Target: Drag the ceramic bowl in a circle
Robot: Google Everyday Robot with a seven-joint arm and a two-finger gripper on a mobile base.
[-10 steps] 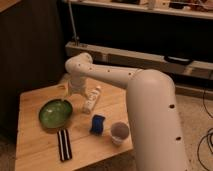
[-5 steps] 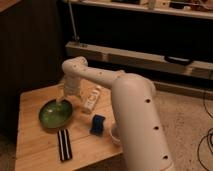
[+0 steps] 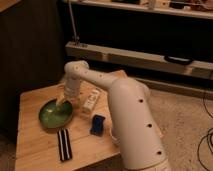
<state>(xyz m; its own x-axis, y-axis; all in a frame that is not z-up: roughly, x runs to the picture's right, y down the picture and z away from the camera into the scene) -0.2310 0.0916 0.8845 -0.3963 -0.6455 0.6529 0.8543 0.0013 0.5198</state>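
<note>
The ceramic bowl [image 3: 56, 114] is wide, shallow and glossy green, and sits on the left part of the wooden table [image 3: 30, 145]. My gripper [image 3: 63, 101] hangs from the white arm [image 3: 125, 115] and reaches down to the bowl's far right rim. It looks to touch the rim or dip just inside it. The arm crosses the table's right side and hides what stands behind it.
A white oblong object [image 3: 91, 101] lies just right of the bowl. A blue block [image 3: 98, 124] sits in front of it. A black-and-white striped object [image 3: 64, 144] lies near the table's front edge. A low shelf [image 3: 145, 60] runs along the back.
The arm has swung left and forward, covering the small cup at the right. The gripper has come down onto the bowl's right rim. The bowl seems to stay in place.
</note>
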